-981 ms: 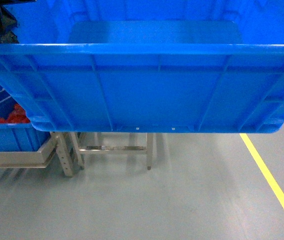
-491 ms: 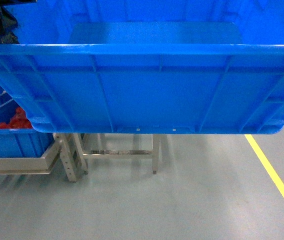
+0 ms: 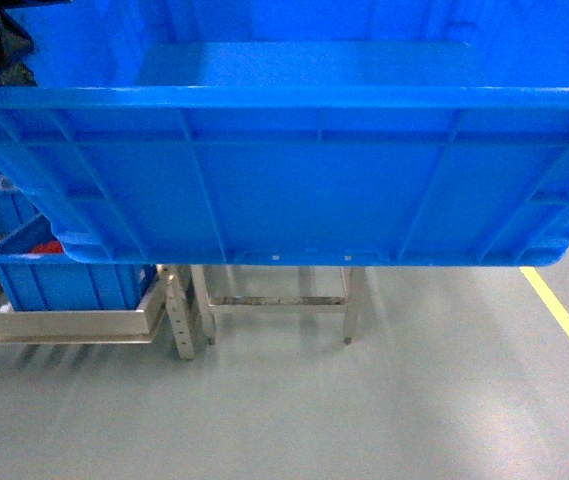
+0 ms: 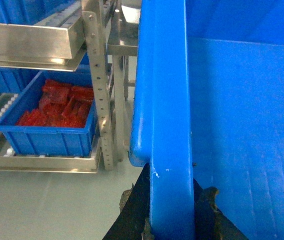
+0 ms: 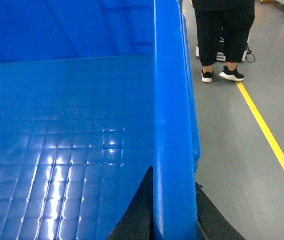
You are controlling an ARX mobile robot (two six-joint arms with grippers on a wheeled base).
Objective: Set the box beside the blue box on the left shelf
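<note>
The box (image 3: 314, 190), a big bright blue ribbed crate, hangs off the floor and fills the upper half of the head view. My left gripper (image 4: 169, 185) is shut on its left rim (image 4: 169, 100), one black finger on each side of the wall. My right gripper (image 5: 173, 180) is shut on its right rim (image 5: 171, 125) the same way. The left shelf (image 3: 64, 325) stands low at the left, its steel rail (image 4: 42, 162) and white rollers showing. On it sits the blue box (image 3: 64, 280), holding red items (image 4: 57, 107), left of the crate.
A steel upright with holes (image 4: 102, 100) and a small steel stand (image 3: 279, 300) are beside the shelf, under the crate. An upper steel shelf level (image 4: 32, 42) overhangs the blue box. A person's legs (image 5: 224, 35) stand beyond a yellow floor line (image 5: 266, 130).
In the head view the shelf, the blue box, the steel stand and the yellow line have slid to the right. The crate keeps its place in view, still held at both rims.
</note>
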